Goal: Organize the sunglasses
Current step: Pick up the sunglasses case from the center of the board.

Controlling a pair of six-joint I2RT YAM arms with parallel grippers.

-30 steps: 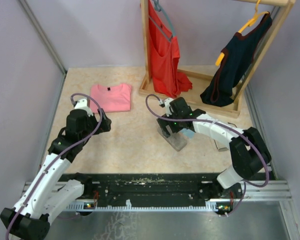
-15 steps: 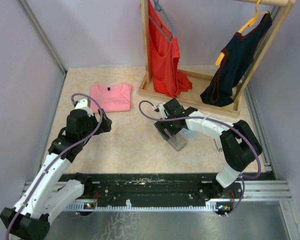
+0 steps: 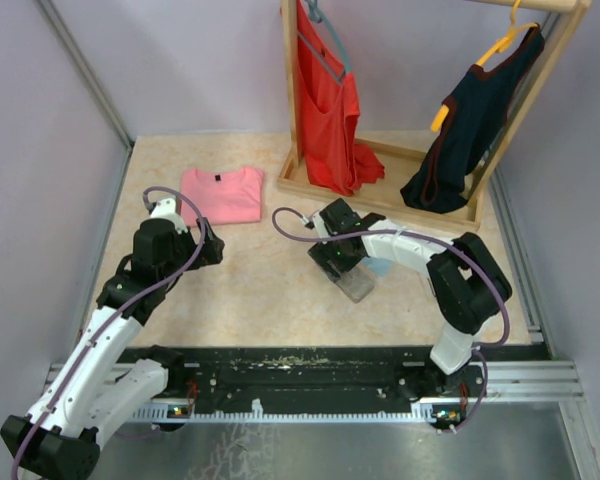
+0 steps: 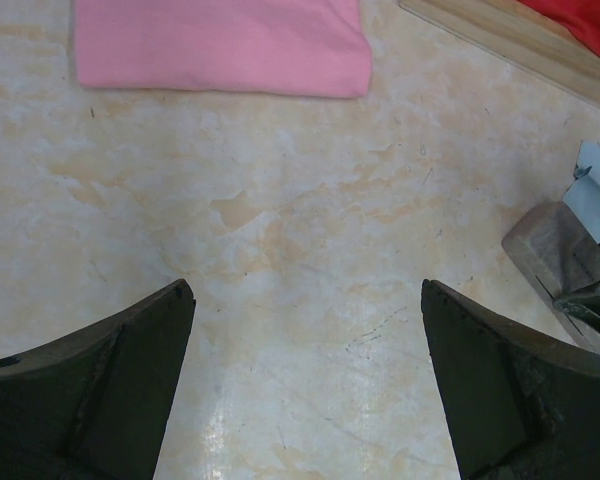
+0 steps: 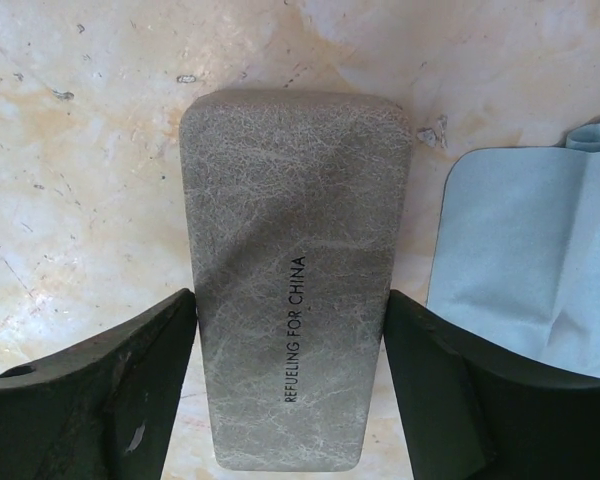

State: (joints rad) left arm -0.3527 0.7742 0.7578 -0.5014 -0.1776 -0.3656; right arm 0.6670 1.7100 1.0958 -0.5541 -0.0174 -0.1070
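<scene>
The right gripper (image 5: 288, 300) straddles the grey oblong textured case (image 5: 298, 190) at centre frame on the beige marbled worktop (image 5: 80, 150). Its fingers seem to touch the case's long sides, but I cannot tell whether they clamp it. A light blue cleaning cloth (image 5: 520, 250) lies just right. The left gripper (image 4: 305, 295) hangs spread wide. The thin wire-frame sunglasses cannot be made out in any view.

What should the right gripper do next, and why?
Probably close onto the case for a firm grip before any lift. The right gripper already straddles it, its fingers at or very near the long edges. The case lies shut beside the blue cloth. The left gripper is open, away from it.
</scene>
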